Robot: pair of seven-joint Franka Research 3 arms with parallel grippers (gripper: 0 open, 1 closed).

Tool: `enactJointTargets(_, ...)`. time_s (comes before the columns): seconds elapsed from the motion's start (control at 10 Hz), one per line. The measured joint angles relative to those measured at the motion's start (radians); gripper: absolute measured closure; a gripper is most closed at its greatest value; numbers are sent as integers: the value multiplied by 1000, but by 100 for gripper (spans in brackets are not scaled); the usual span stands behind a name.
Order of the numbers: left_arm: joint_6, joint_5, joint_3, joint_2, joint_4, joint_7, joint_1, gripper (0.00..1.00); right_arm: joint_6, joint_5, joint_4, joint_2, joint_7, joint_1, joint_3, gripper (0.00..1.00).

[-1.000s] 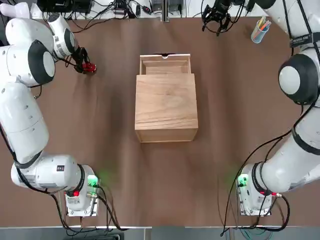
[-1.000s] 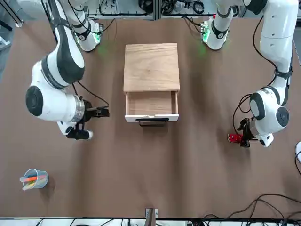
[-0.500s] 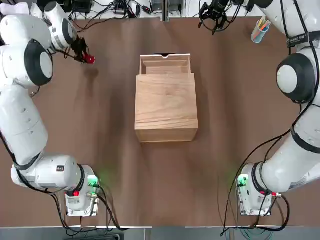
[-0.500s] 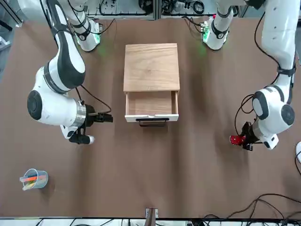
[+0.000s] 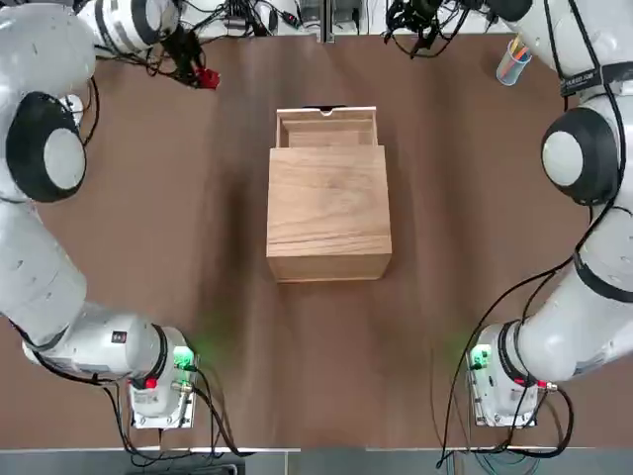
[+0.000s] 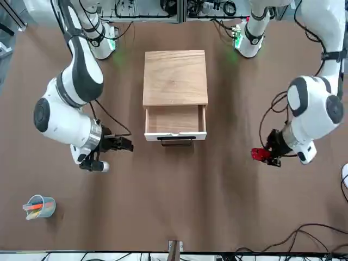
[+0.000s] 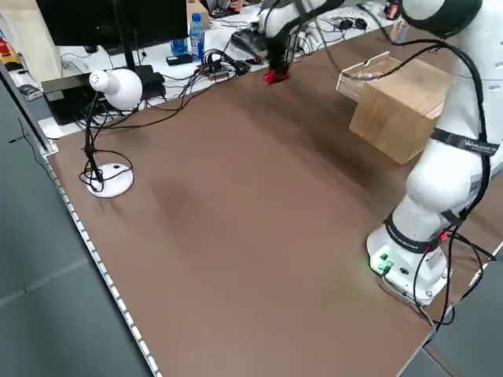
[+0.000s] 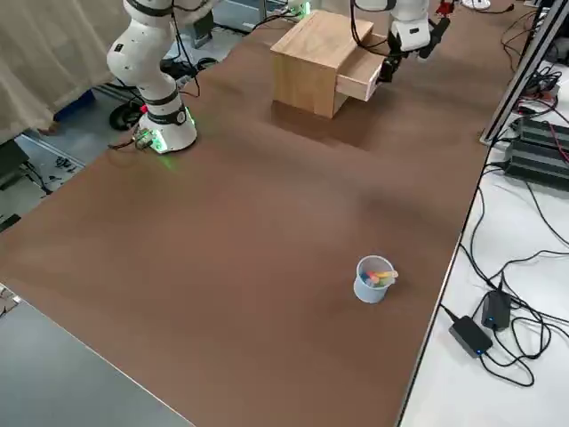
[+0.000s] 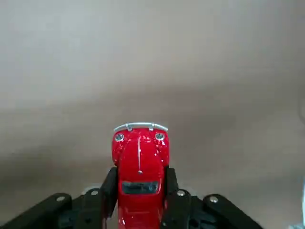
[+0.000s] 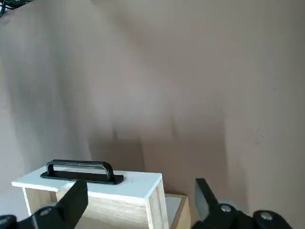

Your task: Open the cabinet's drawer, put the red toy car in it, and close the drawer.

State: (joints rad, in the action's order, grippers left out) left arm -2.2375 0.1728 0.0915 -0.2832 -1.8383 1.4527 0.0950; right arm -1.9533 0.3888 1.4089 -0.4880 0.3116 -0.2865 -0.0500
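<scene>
The red toy car (image 9: 140, 160) sits nose-out between my left gripper's (image 9: 140, 191) fingers, which are shut on it. Car (image 5: 206, 77) and left gripper (image 5: 196, 71) hang over the table at the far left of the cabinet (image 5: 328, 213); from the front the car (image 6: 260, 154) is level with the drawer. The drawer (image 5: 326, 129) is pulled out, nothing in it, with a white front and black handle (image 6: 175, 140). My right gripper (image 6: 124, 144) is open and raised on the drawer's other side; its wrist view looks down on the handle (image 10: 81, 171).
A cup of pens (image 5: 514, 61) stands at the far right corner. A white lamp (image 7: 110, 86) and cables are near the table's left edge. The lamp's white base (image 6: 345, 175) shows at the table's edge beyond the left gripper.
My left gripper has lifted the red toy car off the table and carried it toward the drawer. The right gripper has edged closer to the drawer front, still open.
</scene>
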Motion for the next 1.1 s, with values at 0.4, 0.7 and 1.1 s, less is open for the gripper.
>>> enactJointTargets(0.4, 21, -109, 269, 12, 53, 398, 16, 57, -20, 0, -1, -44, 0, -10, 0, 4)
enactJointTargets(0.7, 46, -127, 355, -8, 98, 519, 70, 57, -20, 0, -1, -50, 0, -16, 0, 24)
enactJointTargets(1.1, 47, -168, 362, -113, 194, 642, 214, 57, -39, 13, -1, -77, 17, -43, -1, 25)
